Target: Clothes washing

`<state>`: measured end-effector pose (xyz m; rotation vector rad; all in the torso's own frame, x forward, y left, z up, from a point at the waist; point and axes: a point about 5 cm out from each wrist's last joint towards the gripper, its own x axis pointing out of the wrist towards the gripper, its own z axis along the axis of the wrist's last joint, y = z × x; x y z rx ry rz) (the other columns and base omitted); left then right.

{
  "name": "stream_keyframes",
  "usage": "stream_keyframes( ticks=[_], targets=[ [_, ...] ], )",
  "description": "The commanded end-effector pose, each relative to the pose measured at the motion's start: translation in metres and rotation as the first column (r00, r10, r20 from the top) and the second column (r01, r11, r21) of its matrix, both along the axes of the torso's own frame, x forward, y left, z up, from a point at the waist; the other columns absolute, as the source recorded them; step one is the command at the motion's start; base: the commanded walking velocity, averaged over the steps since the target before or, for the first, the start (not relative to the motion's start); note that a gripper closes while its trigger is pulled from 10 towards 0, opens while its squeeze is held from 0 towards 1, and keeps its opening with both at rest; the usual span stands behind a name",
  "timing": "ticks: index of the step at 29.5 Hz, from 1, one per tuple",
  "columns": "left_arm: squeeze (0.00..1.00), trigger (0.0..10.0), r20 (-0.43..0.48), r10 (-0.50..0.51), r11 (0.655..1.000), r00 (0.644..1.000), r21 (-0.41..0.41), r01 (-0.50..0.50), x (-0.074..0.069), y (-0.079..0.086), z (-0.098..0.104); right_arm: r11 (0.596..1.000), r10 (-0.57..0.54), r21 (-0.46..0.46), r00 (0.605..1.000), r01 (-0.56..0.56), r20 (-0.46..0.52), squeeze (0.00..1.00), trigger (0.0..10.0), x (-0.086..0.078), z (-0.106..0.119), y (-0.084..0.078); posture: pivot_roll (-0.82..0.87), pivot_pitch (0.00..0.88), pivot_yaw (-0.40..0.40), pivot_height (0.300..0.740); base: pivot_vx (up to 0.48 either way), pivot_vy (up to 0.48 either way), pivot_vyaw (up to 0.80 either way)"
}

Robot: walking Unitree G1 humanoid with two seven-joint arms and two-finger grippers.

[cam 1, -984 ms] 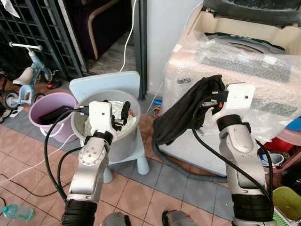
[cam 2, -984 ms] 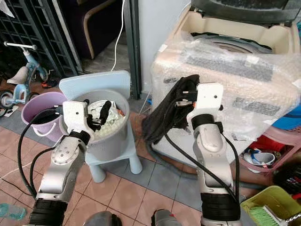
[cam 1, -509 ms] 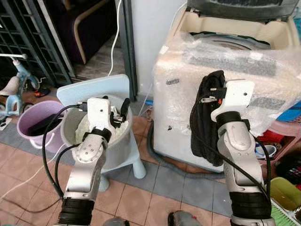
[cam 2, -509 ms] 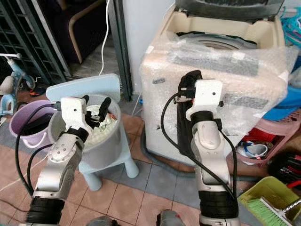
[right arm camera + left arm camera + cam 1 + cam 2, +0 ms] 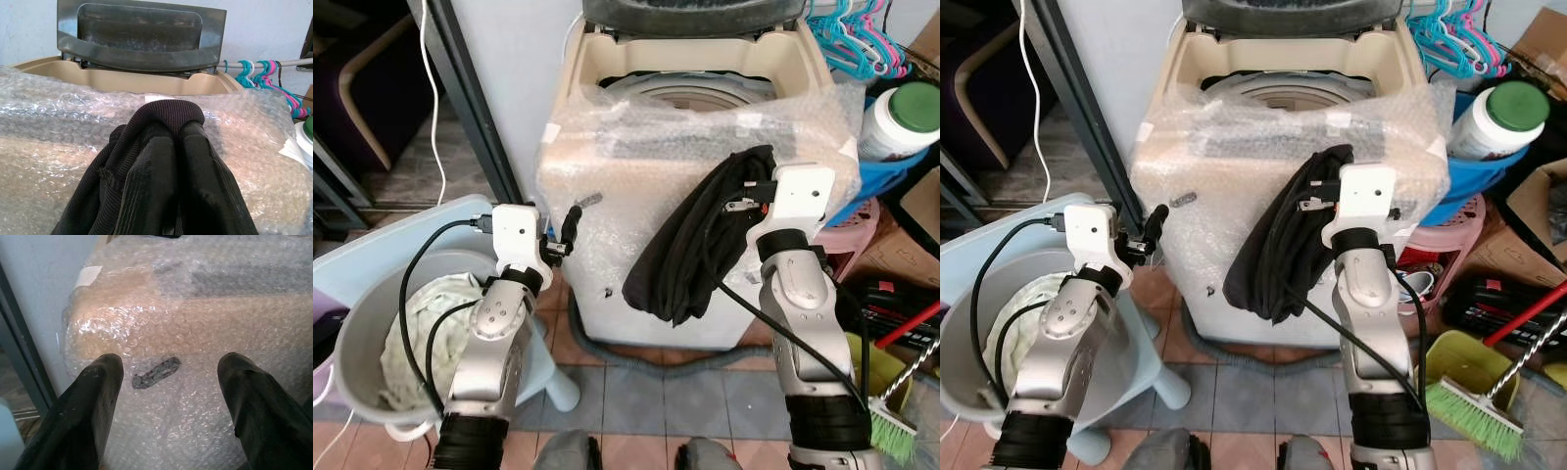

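A beige top-loading washing machine (image 5: 695,117) wrapped in bubble wrap stands straight ahead, its lid up and its drum (image 5: 690,90) exposed. My right gripper (image 5: 171,156) is shut on a black ribbed garment (image 5: 690,250). It holds the garment against the machine's front top edge, and the cloth hangs down the front panel. My left gripper (image 5: 168,382) is open and empty, close to the machine's left front corner. A grey bucket (image 5: 347,338) with pale laundry (image 5: 411,323) sits at lower left, beside my left arm.
The bucket rests on a light blue stool (image 5: 382,245). A dark door frame (image 5: 470,88) rises left of the machine. On the right are a white bottle with a green cap (image 5: 906,117), coloured hangers (image 5: 857,39), a pink stool (image 5: 862,211) and a green broom (image 5: 891,431). A grey hose (image 5: 656,341) lies at the machine's base.
The view has swung right, so the machine is now centred and the bucket sits at lower left. My right gripper has kept hold of the black garment and now holds it at the machine's top front.
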<state>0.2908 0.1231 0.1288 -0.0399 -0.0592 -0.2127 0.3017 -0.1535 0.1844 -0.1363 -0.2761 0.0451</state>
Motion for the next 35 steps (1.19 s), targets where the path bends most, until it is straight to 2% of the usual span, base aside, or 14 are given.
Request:
stream_keyframes(
  ticks=[1, 4, 9, 13, 16, 18, 21, 27, 35],
  targets=[
    [0.00, 10.0, 0.013, -0.002, 1.000, 1.000, 0.006, 0.002, 0.000, -0.002, 0.003, 0.999, 0.034, -0.031, 0.998, -0.033, 0.047, 0.00, 10.0, 0.001, 0.007, 0.002, -0.05, 0.092, 0.050, 0.740, 0.000, 0.000, 0.00],
    [0.00, 10.0, 0.030, 0.013, 1.000, 0.999, 0.008, -0.013, 0.000, -0.001, 0.006, 0.981, 0.133, -0.155, 0.985, -0.115, 0.108, 0.00, 10.0, 0.007, 0.024, 0.008, -0.05, 0.090, 0.048, 0.740, 0.000, 0.000, 0.00],
    [0.00, 10.0, 0.027, 0.012, 1.000, 1.000, 0.008, -0.012, -0.002, -0.001, 0.004, 0.978, 0.150, -0.165, 0.976, -0.124, 0.157, 0.00, 10.0, 0.017, 0.042, 0.004, -0.04, 0.089, 0.043, 0.740, 0.000, 0.000, 0.00],
    [0.00, 10.0, -0.028, 0.047, 0.998, 0.999, 0.046, -0.045, -0.014, 0.005, -0.010, 0.968, 0.192, -0.201, 0.961, -0.152, 0.201, 0.00, 10.0, 0.022, 0.056, 0.007, -0.04, 0.089, 0.042, 0.740, 0.000, 0.000, 0.00],
    [0.00, 10.0, -0.094, 0.111, 0.991, 0.989, 0.078, -0.104, -0.031, 0.017, -0.028, 0.963, 0.208, -0.217, 0.951, -0.158, 0.229, 0.00, 10.0, 0.027, 0.067, 0.006, -0.03, 0.093, 0.039, 0.740, 0.000, 0.000, 0.00],
    [0.00, 10.0, -0.135, 0.146, 0.988, 0.980, 0.065, -0.138, -0.039, 0.025, -0.035, 0.959, 0.226, -0.226, 0.943, -0.171, 0.243, 0.00, 10.0, 0.030, 0.073, 0.007, -0.02, 0.098, 0.034, 0.740, 0.135, 0.000, 0.00],
    [0.00, 10.0, -0.134, 0.160, 0.986, 0.978, 0.070, -0.152, -0.041, 0.028, -0.035, 0.951, 0.255, -0.242, 0.934, -0.195, 0.250, 0.00, 10.0, 0.032, 0.076, 0.011, -0.01, 0.101, 0.031, 0.740, 0.295, 0.000, 0.14],
    [0.00, 10.0, -0.129, 0.150, 0.988, 0.980, 0.055, -0.144, -0.040, 0.022, -0.032, 0.935, 0.303, -0.266, 0.916, -0.233, 0.264, 0.00, 10.0, 0.034, 0.080, 0.021, -0.01, 0.099, 0.025, 0.740, 0.308, 0.000, 0.60],
    [0.00, 10.0, -0.134, 0.142, 0.989, 0.981, 0.047, -0.137, -0.041, 0.020, -0.031, 0.940, 0.293, -0.258, 0.917, -0.224, 0.270, 0.00, 10.0, 0.036, 0.083, 0.017, -0.02, 0.106, 0.025, 0.740, 0.307, 0.000, 0.06]
  ],
)
